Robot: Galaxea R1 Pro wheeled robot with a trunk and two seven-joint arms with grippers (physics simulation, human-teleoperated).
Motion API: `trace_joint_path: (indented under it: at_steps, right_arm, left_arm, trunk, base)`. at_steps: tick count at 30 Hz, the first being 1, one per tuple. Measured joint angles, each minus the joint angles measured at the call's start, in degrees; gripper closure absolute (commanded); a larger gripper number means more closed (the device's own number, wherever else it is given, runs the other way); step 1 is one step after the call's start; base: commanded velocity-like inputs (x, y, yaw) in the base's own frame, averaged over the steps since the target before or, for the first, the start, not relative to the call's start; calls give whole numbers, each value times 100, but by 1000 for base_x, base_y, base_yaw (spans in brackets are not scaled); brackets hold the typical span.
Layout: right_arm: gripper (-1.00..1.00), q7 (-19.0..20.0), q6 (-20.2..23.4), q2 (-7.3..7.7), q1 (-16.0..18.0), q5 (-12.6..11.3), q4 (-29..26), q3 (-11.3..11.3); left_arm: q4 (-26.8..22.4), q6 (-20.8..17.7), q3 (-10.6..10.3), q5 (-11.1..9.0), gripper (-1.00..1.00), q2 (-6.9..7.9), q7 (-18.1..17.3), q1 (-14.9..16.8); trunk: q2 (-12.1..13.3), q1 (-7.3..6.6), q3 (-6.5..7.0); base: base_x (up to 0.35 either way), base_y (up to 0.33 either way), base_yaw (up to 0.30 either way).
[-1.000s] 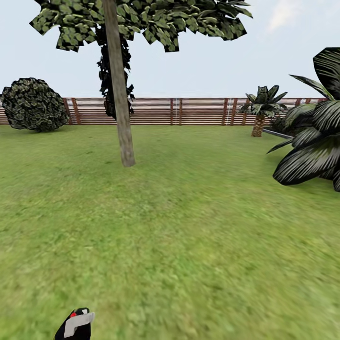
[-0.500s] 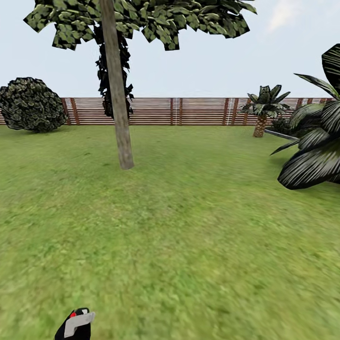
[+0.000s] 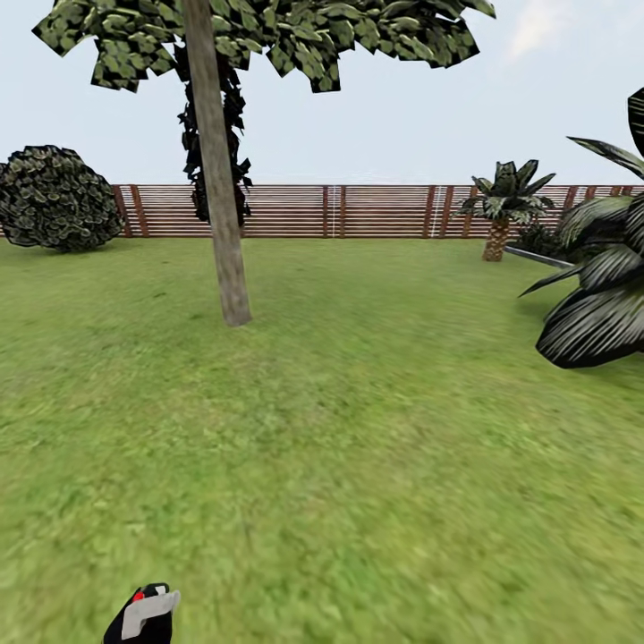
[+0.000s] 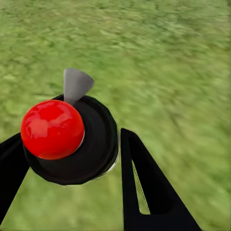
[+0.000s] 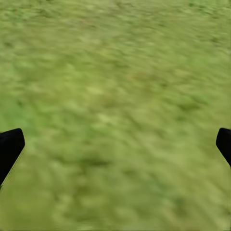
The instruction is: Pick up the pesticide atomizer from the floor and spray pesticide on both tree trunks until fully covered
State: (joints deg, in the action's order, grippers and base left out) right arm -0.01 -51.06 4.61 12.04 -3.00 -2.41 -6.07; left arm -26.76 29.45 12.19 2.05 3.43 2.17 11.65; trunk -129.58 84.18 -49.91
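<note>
Clamped on the atomizer point(image 4: 72, 139), the left gripper point(image 4: 67, 168) has one black finger on each side of its round black body, which carries a glossy red knob on top and a grey nozzle jutting forward; only lawn point(image 4: 168, 57) lies beyond. From the right wrist, the right gripper point(image 5: 115, 144) stands wide open with nothing between its fingertips point(image 5: 9, 147), which sit at opposite edges of the picture over blurred grass. From the head, the atomizer point(image 3: 148, 613) shows low and left of centre as a small black shape with a grey nozzle and a red dot. Ahead and to the left a tree point(image 3: 215, 161) rises from the lawn, its trunk point(image 3: 225, 241) bare, mottled beige-grey and slightly leaning, foliage high up and dark leaves hanging down behind the trunk. Behind it runs a brown slat fence point(image 3: 358, 210), with a round bush point(image 3: 58, 197) at the left, a short palm point(image 3: 496, 210) farther right, and dark striped leaves point(image 3: 599, 295) at the right edge.
</note>
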Motion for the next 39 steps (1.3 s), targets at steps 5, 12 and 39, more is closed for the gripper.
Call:
trace_joint_path:
  at_steps: [5, 12, 39]
  right_arm:
    - [-100, 0, -2, 1, 0, -1, 0, 1]
    - [-100, 0, -2, 3, 0, 0, 0, 0]
    - [-100, 0, 5, 2, 0, -1, 0, 0]
  left_arm:
    - [0, 0, 4, -1, 100, 0, 0, 0]
    - [-4, 7, 8, 0, 100, 17, -6, 0]
    - [-9, 1, 7, 0, 100, 25, -16, 0]
  trunk:
    - [0, 0, 0]
    - [0, 0, 0]
    - [0, 0, 0]
  base:
    - [340, 0, 0]
    - [340, 0, 0]
    - [340, 0, 0]
